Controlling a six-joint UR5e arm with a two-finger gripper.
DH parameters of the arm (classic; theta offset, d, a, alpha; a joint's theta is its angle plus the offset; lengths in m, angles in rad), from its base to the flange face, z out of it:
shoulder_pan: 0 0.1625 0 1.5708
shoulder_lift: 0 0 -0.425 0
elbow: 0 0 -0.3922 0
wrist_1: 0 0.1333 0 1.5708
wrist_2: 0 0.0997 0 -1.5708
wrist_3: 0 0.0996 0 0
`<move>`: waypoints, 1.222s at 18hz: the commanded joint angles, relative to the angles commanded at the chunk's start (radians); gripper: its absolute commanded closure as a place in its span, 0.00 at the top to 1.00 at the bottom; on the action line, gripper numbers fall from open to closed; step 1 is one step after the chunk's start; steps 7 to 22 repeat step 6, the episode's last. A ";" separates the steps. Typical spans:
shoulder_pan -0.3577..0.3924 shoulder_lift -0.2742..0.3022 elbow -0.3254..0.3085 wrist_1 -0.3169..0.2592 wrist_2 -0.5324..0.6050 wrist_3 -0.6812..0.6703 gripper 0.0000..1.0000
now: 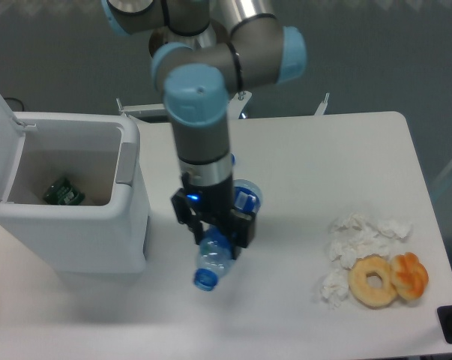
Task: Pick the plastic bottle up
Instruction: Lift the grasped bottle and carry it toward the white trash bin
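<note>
**One bottle held in the jaws, above the table**

One gripper (214, 225) is what you have to read here, and its black jaws are closed on the plastic bottle (224, 231), clamped across the ribbed body. You can see the bottle tilted: its blue neck end points down and toward the camera at the lower left, while the labelled end sticks out behind the gripper to the upper right. It appears clear of the white table (300, 300), with a faint shadow on the surface below it, though you cannot confirm the gap from this single view.

Your arm (199, 112) comes down almost vertically from the top of the picture, its light blue joint caps stacked above the wrist, and it blocks your sight of the tabletop directly behind it.

To the left of the gripper in the picture sits the white bin (76, 217), lid raised, with a small green item (64, 192) lying inside on its floor. The bottle hangs just beside the bin's right wall, not over the opening.

Well apart, toward the right edge of the table, you will find crumpled white tissues (360, 232), and touching their lower side a plain ring doughnut (373, 280) with an orange glazed pastry (410, 274) pressed against it.
</note>
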 joint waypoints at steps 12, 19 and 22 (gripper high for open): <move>-0.002 -0.003 -0.002 0.002 -0.011 0.002 0.68; -0.002 -0.003 -0.002 0.002 -0.011 0.002 0.68; -0.002 -0.003 -0.002 0.002 -0.011 0.002 0.68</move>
